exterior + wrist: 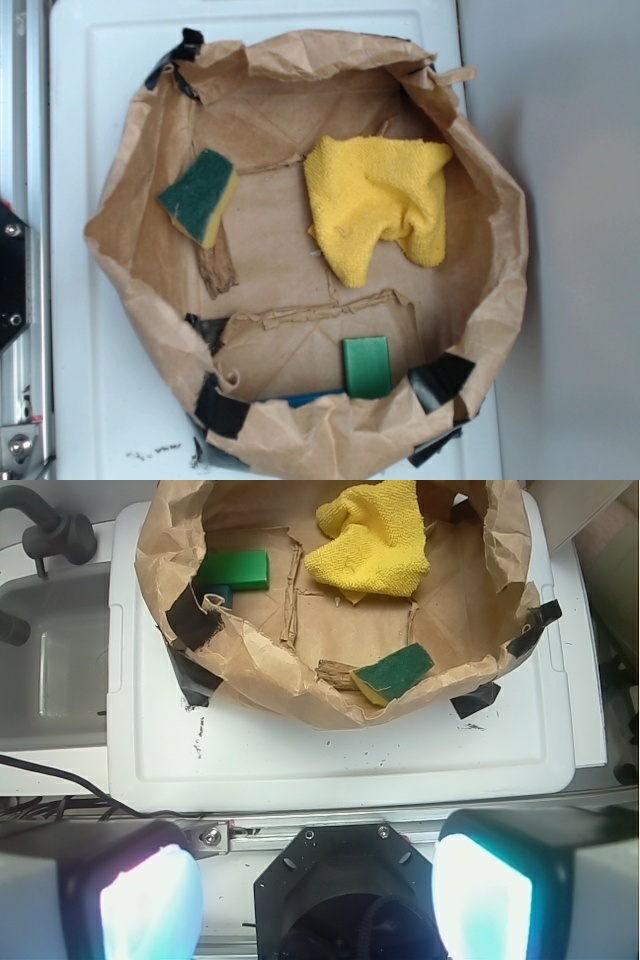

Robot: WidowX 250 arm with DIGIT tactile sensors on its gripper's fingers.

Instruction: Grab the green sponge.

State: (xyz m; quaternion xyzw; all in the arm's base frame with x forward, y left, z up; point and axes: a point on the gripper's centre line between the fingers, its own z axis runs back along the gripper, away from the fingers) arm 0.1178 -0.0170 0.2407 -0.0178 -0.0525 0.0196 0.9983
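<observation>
Exterior: rectangular green sponge [200,196], yellow foam

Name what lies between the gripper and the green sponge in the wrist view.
The brown paper wall and bare white surface lie between gripper and green sponge.

From above I see open room over the green sponge [200,196], which lies clear of the yellow cloth [378,205] and the green block [367,366]. The crumpled bag wall [130,190] rises beside it, possibly crowding a finger there.
</observation>
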